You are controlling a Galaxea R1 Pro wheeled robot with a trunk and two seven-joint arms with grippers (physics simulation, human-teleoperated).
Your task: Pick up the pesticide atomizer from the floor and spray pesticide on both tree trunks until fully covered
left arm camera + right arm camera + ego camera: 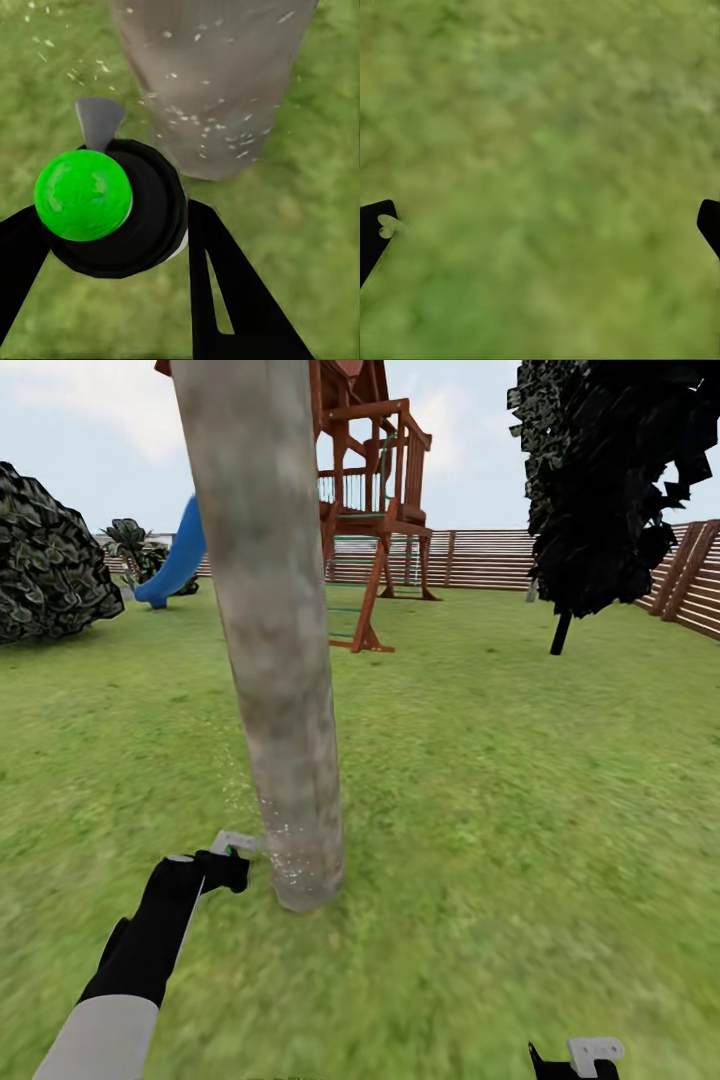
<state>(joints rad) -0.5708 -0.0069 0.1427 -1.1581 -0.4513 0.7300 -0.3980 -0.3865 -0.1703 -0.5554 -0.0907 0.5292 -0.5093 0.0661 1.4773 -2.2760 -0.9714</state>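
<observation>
Spraying step: left gripper (112, 247) fingers clamp the pesticide atomizer (112, 206) beside the tree trunk (275, 660); white specks only low down; next aim higher. Right gripper (540, 225) fingers wide, empty

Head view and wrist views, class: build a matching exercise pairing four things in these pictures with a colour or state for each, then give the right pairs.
Things:
1. tree trunk
2. atomizer
3. slide
4. right gripper

Descriptions:
A. blue, far off behind the trunk
B. fingers spread wide over bare grass
C. grey-beige, dusted with white specks near its base
D. black body with a bright green cap, held between the fingers of the left gripper

Pairs: 1-C, 2-D, 3-A, 4-B
</observation>
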